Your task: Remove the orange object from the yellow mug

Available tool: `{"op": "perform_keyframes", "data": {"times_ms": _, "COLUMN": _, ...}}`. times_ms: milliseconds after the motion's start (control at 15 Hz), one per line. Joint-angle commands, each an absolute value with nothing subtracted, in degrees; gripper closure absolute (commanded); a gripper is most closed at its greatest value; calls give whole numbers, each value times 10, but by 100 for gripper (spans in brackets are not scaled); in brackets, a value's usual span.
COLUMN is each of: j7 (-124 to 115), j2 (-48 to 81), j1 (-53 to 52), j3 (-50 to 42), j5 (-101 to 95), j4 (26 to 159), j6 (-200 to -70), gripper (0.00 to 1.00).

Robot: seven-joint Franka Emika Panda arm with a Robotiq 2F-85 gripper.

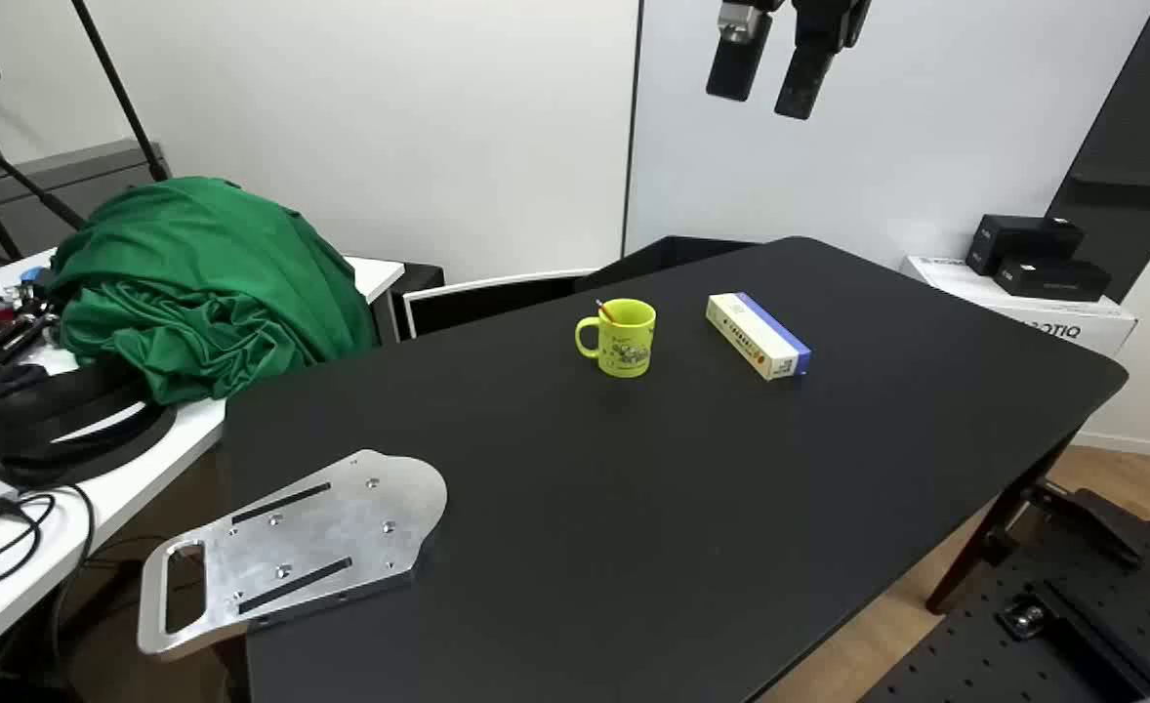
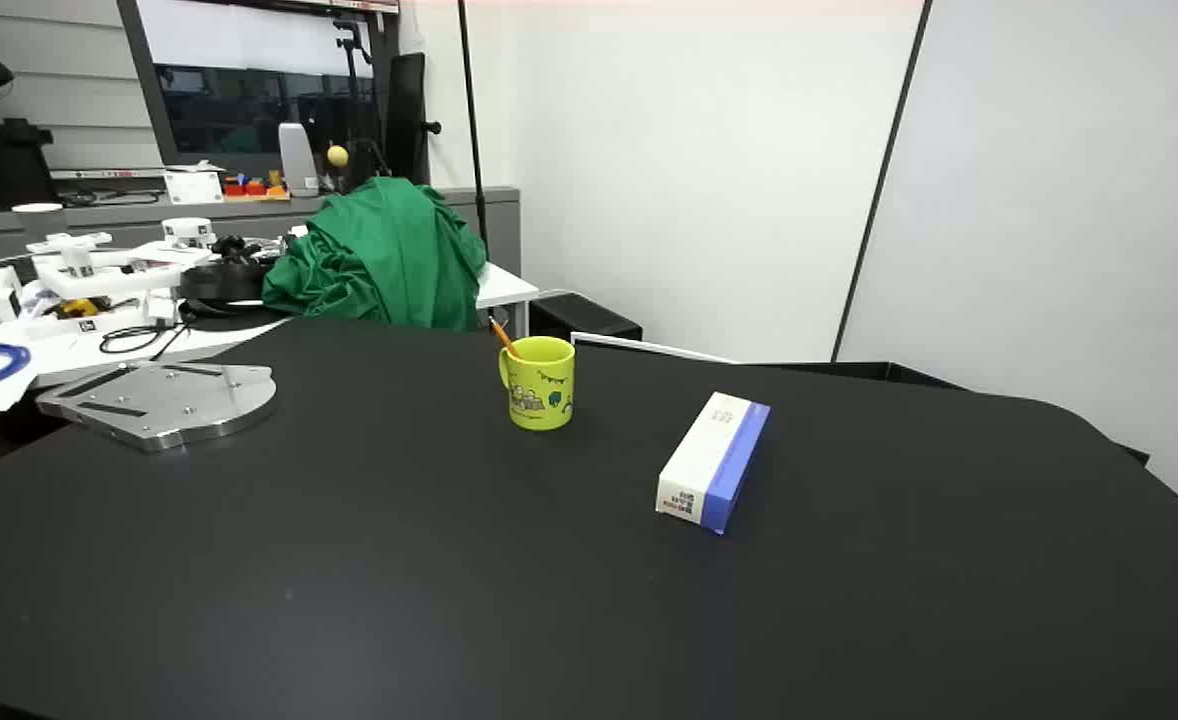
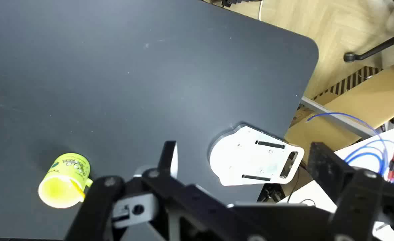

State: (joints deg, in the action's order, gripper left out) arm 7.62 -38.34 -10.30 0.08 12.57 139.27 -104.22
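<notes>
The stick [image 2: 505,338] leans in the mug [image 2: 541,390], its upper end poking out over the handle side; both sit well below the pincer [image 1: 759,101] and off to one side of it, not under its gap. In the wrist view the mug shows outside the fingers [image 3: 166,156], past the one at picture left, while the plate [image 3: 250,157] shows between them, far down on the bench [image 3: 150,83].

The likeliest trouble, I judge, is catching mug and stick together. Only a short end stands clear of the rim, slanting over the handle, so a finger brought too low there could clamp rim or handle and lift the lot. A finger coming in off line could knock the mug over. A pinch across the slant may let so thin a stick twist or slip back in, and a sideways pull could drag on the rim. The box [image 1: 759,335], beyond the mug from the pincer, seems less at risk.

The pincer stands wide, its jaws far apart with only air between; it holds nothing, touches nothing, and hangs high over the bench.
</notes>
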Motion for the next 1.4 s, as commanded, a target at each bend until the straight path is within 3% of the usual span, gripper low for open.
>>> {"op": "perform_keyframes", "data": {"times_ms": 0, "j7": 80, "j2": -382, "j1": -94, "j3": 8, "j5": 130, "j4": 1391, "j6": -1041, "gripper": 0}}
{"op": "perform_keyframes", "data": {"times_ms": 533, "j7": 80, "j2": -384, "j1": -94, "j3": 8, "j5": 130, "j4": 1391, "j6": -1041, "gripper": 0}}
{"op": "perform_keyframes", "data": {"times_ms": 800, "j7": 102, "j2": -352, "j1": -68, "j3": 19, "j5": 41, "j4": 1366, "j6": -1079, "gripper": 0}}
{"op": "perform_keyframes", "data": {"times_ms": 1333, "j7": 113, "j2": -151, "j1": -20, "j3": 2, "j5": -77, "j4": 1165, "j6": -1101, "gripper": 0}}
